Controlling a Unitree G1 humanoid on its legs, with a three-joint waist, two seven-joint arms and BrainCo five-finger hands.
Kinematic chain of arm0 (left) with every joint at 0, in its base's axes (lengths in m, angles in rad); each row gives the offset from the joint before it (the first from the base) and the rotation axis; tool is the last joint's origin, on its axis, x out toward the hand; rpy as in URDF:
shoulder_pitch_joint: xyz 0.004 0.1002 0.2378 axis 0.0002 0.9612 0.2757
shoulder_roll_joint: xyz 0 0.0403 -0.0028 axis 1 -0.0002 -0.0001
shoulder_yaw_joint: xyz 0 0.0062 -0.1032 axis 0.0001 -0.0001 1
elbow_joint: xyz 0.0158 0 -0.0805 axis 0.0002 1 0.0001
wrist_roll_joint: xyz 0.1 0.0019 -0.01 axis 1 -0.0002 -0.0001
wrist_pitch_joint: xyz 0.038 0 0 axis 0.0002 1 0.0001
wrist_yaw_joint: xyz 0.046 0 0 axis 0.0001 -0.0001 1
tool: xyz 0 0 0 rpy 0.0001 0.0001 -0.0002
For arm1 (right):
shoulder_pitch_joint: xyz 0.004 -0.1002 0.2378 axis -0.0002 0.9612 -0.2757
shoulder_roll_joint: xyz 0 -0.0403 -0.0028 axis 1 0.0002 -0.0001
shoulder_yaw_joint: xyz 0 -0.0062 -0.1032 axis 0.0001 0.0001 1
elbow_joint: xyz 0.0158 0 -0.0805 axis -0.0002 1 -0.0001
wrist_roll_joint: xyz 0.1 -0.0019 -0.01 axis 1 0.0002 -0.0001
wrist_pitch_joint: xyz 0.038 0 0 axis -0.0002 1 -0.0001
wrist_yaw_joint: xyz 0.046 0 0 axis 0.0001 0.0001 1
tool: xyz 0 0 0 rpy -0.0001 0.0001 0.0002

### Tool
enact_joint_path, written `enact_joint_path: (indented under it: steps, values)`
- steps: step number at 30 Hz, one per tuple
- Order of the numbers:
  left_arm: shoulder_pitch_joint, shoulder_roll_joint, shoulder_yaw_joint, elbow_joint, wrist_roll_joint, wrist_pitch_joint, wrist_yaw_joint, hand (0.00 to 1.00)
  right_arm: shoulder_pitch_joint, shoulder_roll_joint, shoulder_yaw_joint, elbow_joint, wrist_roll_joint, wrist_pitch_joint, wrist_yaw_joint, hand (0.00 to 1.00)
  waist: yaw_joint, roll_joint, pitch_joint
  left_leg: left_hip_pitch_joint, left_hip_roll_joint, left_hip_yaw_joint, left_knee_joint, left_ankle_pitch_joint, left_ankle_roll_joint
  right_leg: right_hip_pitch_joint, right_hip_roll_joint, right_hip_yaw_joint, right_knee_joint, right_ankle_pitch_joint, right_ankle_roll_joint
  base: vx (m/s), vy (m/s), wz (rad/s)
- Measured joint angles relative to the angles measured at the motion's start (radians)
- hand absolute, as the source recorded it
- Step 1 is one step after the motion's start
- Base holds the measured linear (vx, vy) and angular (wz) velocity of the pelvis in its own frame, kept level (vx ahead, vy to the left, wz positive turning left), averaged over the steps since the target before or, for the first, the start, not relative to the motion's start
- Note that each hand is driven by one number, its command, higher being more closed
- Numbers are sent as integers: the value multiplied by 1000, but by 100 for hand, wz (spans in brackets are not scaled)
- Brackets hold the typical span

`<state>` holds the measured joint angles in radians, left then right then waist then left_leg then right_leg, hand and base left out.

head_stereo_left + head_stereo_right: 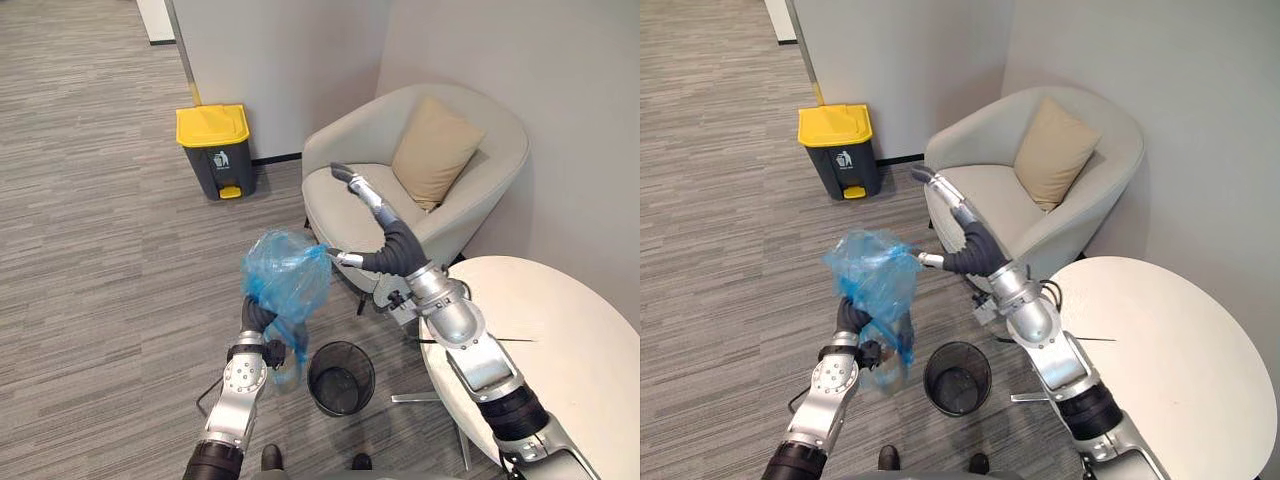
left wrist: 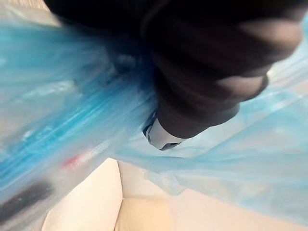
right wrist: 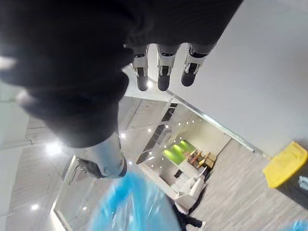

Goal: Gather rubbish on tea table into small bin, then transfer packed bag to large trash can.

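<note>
A blue plastic bag [image 1: 288,270] is lifted clear of the small black mesh bin [image 1: 341,377], which stands on the floor below and to its right. My left hand [image 1: 259,316] is raised under the bag, and bunched blue film [image 2: 72,120] wraps round its thumb [image 2: 161,137]; the bag's tail hangs beside my left wrist. My right hand [image 1: 385,235] is open beside the bag, with straight fingers [image 3: 163,72] reaching towards the armchair and its thumb close to the bag's side. The large grey trash can with a yellow lid [image 1: 215,150] stands by the wall, lid shut.
A beige armchair [image 1: 480,130] with a tan cushion [image 1: 435,150] sits right behind my right hand. The round white tea table [image 1: 560,340] is at the lower right. Grey carpet [image 1: 100,250] stretches between me and the trash can.
</note>
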<state>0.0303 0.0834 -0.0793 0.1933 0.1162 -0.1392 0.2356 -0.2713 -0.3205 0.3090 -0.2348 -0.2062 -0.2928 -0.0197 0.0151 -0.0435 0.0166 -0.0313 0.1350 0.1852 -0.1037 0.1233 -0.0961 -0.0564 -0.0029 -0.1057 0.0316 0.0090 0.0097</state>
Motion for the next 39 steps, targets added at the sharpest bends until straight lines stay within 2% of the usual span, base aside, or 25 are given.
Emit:
enact_joint_path:
  steps: [5,9,11,14,16,23,31,39]
  values:
    - [26,1,35,0,-11,-1,-17,100,56,-17,-66,-9,-75,-17,-45,0,0,0,0,0,-1,-2,0,0,0,1,-1,-1,-1,1,-1,0,0,0]
    - [62,0,58,4,-27,-1,-23,100,172,7,-129,0,-70,-19,-43,0,-1,7,0,-1,-1,-6,0,0,0,2,-1,-4,-2,1,-2,0,0,0]
    - [81,0,77,7,-29,-1,-42,100,235,28,-162,38,-32,-19,-28,0,-2,16,-1,-1,-2,-8,0,0,0,2,-2,-5,-3,1,-1,0,0,0]
    - [110,8,97,26,-35,-7,-70,100,325,48,-227,145,23,0,13,0,-2,35,-2,-4,-3,-14,0,0,0,2,-3,-9,-3,1,-1,0,0,5]
    - [112,23,106,96,-35,-20,-103,100,373,50,-259,230,56,19,47,0,-2,44,-5,-7,-1,-20,0,0,0,2,-2,-16,-5,-2,4,-4,-2,6]
    - [152,73,143,226,-35,-23,-150,100,427,107,-285,551,159,61,105,0,-11,48,-2,-12,-3,-31,0,-13,-6,1,-4,-28,-17,-6,9,0,3,5]
    - [171,78,168,345,-35,-22,-169,100,427,135,-310,837,178,96,111,0,-5,59,7,-16,-23,-35,6,-19,7,3,-23,-32,-3,-19,19,63,18,3]
    - [175,77,168,395,-35,-22,-170,100,413,164,-312,915,178,108,104,0,-8,48,20,9,-41,-43,7,-26,16,19,-37,-39,28,-45,27,44,12,4]
